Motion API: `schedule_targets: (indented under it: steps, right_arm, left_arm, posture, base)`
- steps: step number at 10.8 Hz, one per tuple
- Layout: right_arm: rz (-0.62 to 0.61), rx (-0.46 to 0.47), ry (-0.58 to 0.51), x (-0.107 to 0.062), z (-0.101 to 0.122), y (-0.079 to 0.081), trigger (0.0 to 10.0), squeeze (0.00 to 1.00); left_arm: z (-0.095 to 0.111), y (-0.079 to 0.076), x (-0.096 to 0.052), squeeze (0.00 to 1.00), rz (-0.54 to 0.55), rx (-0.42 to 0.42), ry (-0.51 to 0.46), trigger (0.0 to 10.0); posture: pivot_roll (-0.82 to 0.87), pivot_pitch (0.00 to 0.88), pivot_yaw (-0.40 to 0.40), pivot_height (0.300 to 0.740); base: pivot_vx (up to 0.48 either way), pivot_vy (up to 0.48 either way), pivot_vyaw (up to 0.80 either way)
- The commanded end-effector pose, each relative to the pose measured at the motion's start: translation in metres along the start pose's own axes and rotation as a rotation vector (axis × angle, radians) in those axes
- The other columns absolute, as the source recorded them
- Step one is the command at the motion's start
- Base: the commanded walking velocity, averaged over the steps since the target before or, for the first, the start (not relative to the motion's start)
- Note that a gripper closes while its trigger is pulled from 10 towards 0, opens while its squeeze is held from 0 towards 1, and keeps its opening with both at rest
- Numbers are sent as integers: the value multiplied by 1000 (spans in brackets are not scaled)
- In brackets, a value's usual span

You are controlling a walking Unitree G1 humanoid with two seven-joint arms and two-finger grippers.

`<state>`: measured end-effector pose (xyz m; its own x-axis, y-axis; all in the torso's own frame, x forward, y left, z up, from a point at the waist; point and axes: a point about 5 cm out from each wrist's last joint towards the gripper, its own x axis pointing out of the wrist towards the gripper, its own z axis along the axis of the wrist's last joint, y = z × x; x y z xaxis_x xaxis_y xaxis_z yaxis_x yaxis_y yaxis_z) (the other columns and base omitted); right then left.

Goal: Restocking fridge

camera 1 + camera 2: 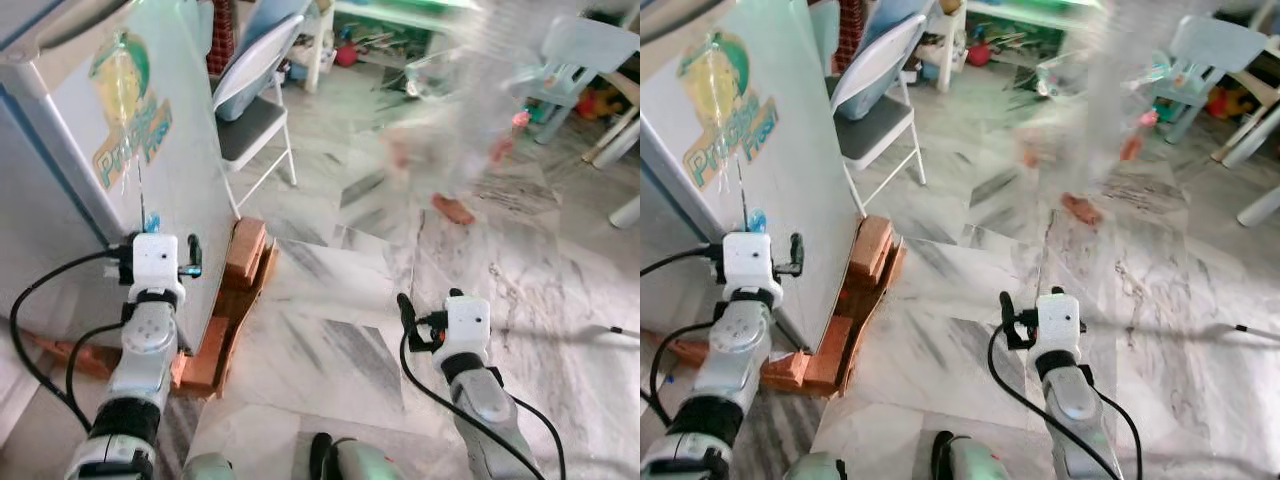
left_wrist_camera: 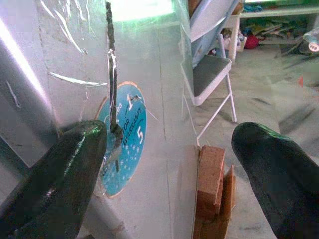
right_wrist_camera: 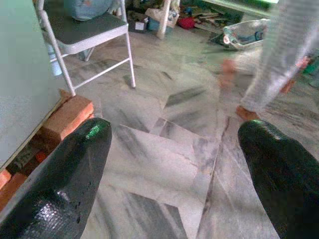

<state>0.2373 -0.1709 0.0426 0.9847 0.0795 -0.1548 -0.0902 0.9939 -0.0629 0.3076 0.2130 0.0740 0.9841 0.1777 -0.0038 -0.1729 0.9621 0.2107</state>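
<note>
A white fridge point(image 1: 120, 150) with a green and orange logo stands at the left, raised on red bricks point(image 1: 245, 255). My left gripper point(image 1: 157, 250) is held up close to its side wall, open with nothing between its fingers. In the left wrist view the left gripper point(image 2: 169, 144) faces a round teal warranty sticker point(image 2: 124, 139) and a torn strip of film on the fridge wall point(image 2: 149, 59). My right gripper point(image 1: 430, 305) hovers open over the marble floor point(image 1: 330, 300), apart from the fridge. The right wrist view shows the right gripper point(image 3: 174, 149) empty.
A grey folding chair point(image 1: 255, 100) stands just beyond the fridge. A blurred person point(image 1: 470, 110) walks across the floor at the back. A pale blue plastic chair point(image 1: 580, 60) and shelves of clutter point(image 1: 370, 40) lie farther off.
</note>
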Motion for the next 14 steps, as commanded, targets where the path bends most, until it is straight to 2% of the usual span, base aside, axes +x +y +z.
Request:
schedule_targets:
  steps: [1, 2, 3, 4, 5, 6, 7, 8, 9, 12, 13, 14]
  right_arm:
    - [-17, -7, 18, -4, -1, -7, 10000, 0]
    - [-10, 2, 20, -4, 0, -7, 10000, 0]
    - [19, 20, 26, -5, 1, -4, 10000, 0]
    - [26, 19, 36, -7, -1, -4, 10000, 0]
    - [31, 21, 42, -7, -1, -3, 10000, 0]
    - [49, 16, 48, -5, 0, -1, 10000, 0]
    - [53, 15, 46, -4, 0, 0, 10000, 0]
    - [56, 14, 45, -3, 1, 1, 10000, 0]
    - [56, 9, 41, -2, 2, 0, 10000, 0]
    - [31, -15, 68, -6, -2, -4, 10000, 0]
    - [19, -45, 97, -8, -7, -8, 10000, 0]
    - [-9, -67, 167, -11, -18, -17, 10000, 0]
  left_arm:
    - [-2, 14, 2, 0, 47, -16, 12, 10000]
    - [-10, 7, -9, 0, 5, -27, 20, 10000]
    - [-22, -3, -30, 0, -45, -43, 39, 10000]
    - [-31, -2, -43, 0, -34, -36, 59, 10000]
    - [-36, 8, -44, 0, 31, -16, 69, 10000]
    - [-29, 20, -29, 0, 74, -16, 57, 10000]
    - [-24, 22, -22, 0, 81, -15, 46, 10000]
    - [-12, 25, -4, 0, 78, -30, 29, 10000]
    - [-4, 24, 7, 0, 62, -43, 20, 10000]
    - [4, 25, 21, 0, 43, -39, 12, 10000]
    - [9, 16, 23, 0, -5, -42, -3, 10000]
    - [24, -23, 23, 0, -213, -32, -78, 10000]
  posture:
    - [94, 126, -102, 740]
    - [97, 127, -98, 740]
    - [104, 132, -97, 740]
    - [109, 138, -100, 740]
    - [116, 145, -110, 740]
    - [119, 146, -114, 740]
    - [118, 146, -118, 740]
    - [108, 143, -121, 740]
    - [100, 140, -117, 740]
    - [98, 133, -109, 740]
    - [100, 132, -112, 740]
    - [106, 129, -114, 740]
  base:
    - [0, 0, 0]
    - [0, 0, 0]
    - [0, 0, 0]
    - [0, 0, 0]
    - [0, 0, 0]
    - [0, 0, 0]
    - [0, 0, 0]
    - [0, 0, 0]
    - [0, 0, 0]
    - [0, 0, 0]
    - [0, 0, 0]
    - [0, 0, 0]
